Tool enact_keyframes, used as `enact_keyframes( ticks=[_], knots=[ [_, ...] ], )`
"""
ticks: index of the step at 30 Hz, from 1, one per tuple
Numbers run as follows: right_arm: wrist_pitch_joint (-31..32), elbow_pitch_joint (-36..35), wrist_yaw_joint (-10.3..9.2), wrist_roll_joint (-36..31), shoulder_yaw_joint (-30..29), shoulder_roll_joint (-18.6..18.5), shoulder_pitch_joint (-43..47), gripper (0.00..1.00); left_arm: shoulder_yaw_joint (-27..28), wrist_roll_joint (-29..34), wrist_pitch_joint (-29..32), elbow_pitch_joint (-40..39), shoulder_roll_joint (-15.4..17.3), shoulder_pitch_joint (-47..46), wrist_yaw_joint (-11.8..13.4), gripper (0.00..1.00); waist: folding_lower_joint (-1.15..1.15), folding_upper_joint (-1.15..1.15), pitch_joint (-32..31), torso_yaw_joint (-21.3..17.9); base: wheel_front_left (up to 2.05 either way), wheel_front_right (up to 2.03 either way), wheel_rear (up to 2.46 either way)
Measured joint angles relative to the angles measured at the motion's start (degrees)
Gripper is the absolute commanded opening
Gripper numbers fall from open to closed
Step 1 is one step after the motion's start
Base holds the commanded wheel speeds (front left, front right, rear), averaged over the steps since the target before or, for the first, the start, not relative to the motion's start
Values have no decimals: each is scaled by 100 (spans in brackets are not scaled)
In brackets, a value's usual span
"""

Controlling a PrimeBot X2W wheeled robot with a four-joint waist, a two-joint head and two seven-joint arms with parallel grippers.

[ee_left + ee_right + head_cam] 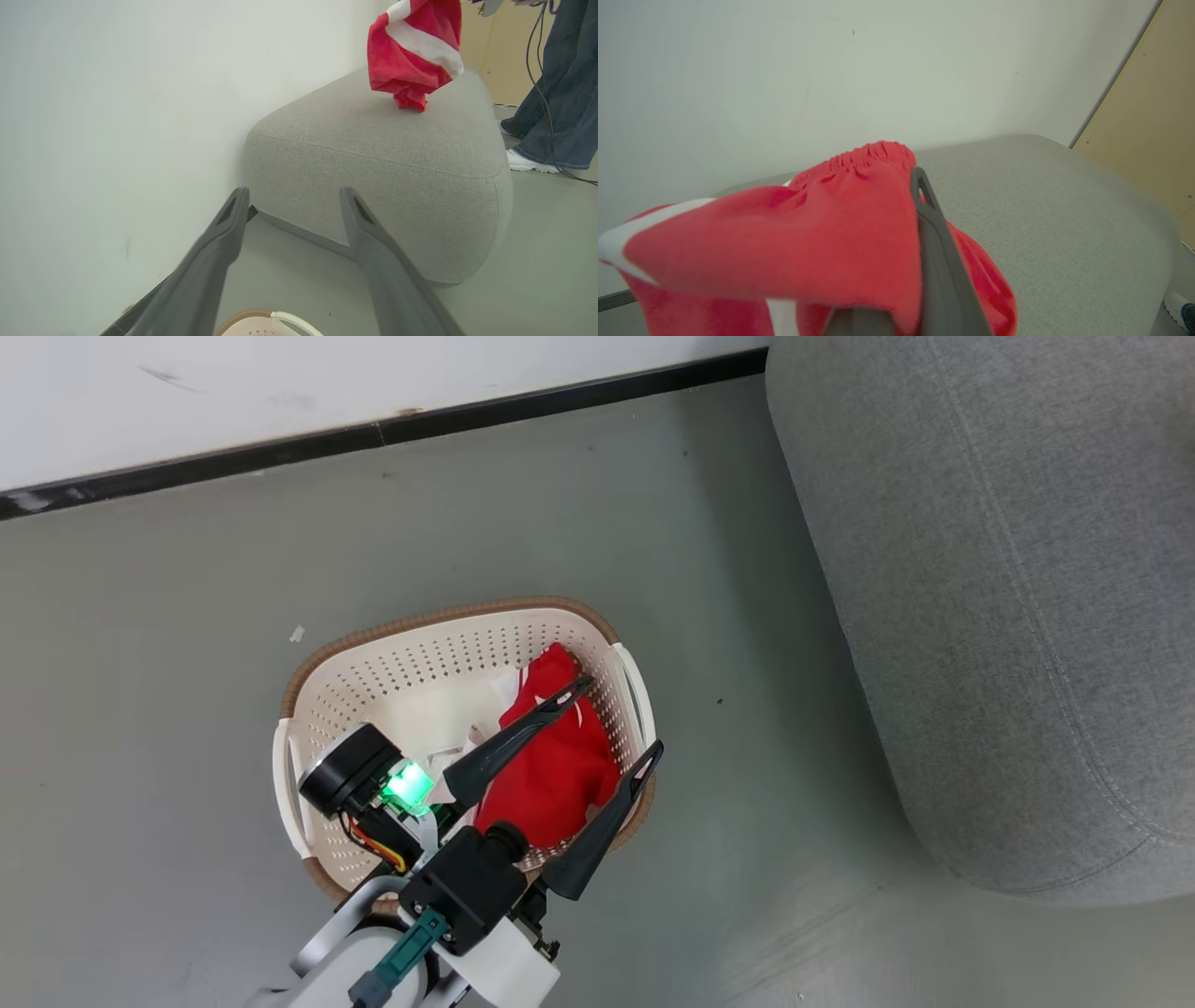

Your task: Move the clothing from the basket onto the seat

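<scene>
One garment [551, 775]: lies in the basket [420, 658], against its right wall.
Left gripper [623, 714]: hung over that garment, fingers apart, nothing held.
Seat [1008, 616]: well apart from the basket.
Second garment [411, 51]: clamped in the fingers of the right gripper [906, 186], over the seat; contact cannot be told.
Release: best done once the cloth is lowered to rest.

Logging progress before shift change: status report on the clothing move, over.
Left gripper open, above basket. Right gripper shut on lifted garment, hanging over seat. Second garment in basket. Person's legs beside seat.
</scene>
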Motion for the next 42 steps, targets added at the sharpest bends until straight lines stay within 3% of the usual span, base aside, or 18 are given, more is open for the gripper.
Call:
enact_keyframes(
  ticks=[12, 22, 24, 26, 27, 28, 29, 42],
  knots=[
    [-141, 779, 0, -165, -89, 706, -50, 0, -71, 43, 19, -11, -34, -204, -62, 100, 0, 0, 358, 277, 0, 0, 0],
    [-197, 1252, 0, -293, -249, 751, -85, 1, -87, 43, -104, 107, -88, -312, -111, 100, 0, 0, 489, 441, 0, 0, 0],
    [-245, 1281, 0, -257, -238, 851, -97, 15, -85, 43, -137, 144, -87, -320, -111, 100, 0, 0, 493, 435, 0, 0, 0],
    [-247, 1306, 0, -244, -224, 931, -95, 36, -84, 43, -148, 188, -87, -348, -112, 100, 0, 0, 490, 419, 0, 0, 0],
    [-254, 1312, 0, -237, -210, 944, -93, 55, -84, 42, -157, 207, -88, -370, -112, 100, 0, 0, 486, 409, 0, 0, 0],
    [-296, 1312, 0, -211, -198, 947, -88, 88, -79, 41, -175, 220, -88, -392, -112, 100, 0, 0, 481, 397, 0, 0, 0],
    [-299, 1311, 0, -191, -190, 945, -85, 100, -78, 38, -193, 230, -90, -404, -113, 100, 0, 0, 475, 385, 0, 0, 0],
    [-348, 813, 0, -209, 253, 943, 274, 100, -81, 23, -287, 438, -147, -431, -162, 100, 0, 0, 323, 148, 0, 0, 0]
  ],
)
